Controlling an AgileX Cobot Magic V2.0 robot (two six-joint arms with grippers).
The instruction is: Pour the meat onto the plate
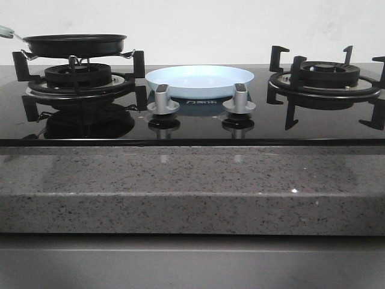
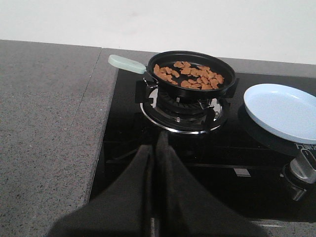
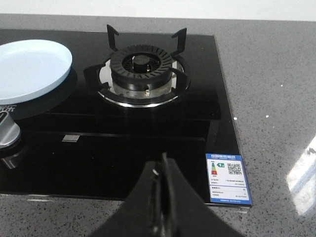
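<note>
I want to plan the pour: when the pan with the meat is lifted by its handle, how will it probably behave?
The frying pan will probably feel front-heavy, since its pale handle sticks out on one side only. The meat lies loose in thin pieces, so it should slide when tilted. The pan's shallow wall may let pieces spill early.

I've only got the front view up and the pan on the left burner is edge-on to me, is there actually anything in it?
Observer: Yes, the meat lies spread across the floor of the frying pan.
Operator: Anything on the plate?
Observer: No, the plate is bare, sitting on the glass between the burners.
Operator: Where does the pan handle point?
Observer: The pale handle points away from the plate, out over the grey counter.
Operator: And the arms?
Observer: Both hang short of the burners with fingers together, left gripper facing the pan, right gripper facing the empty burner.
</note>
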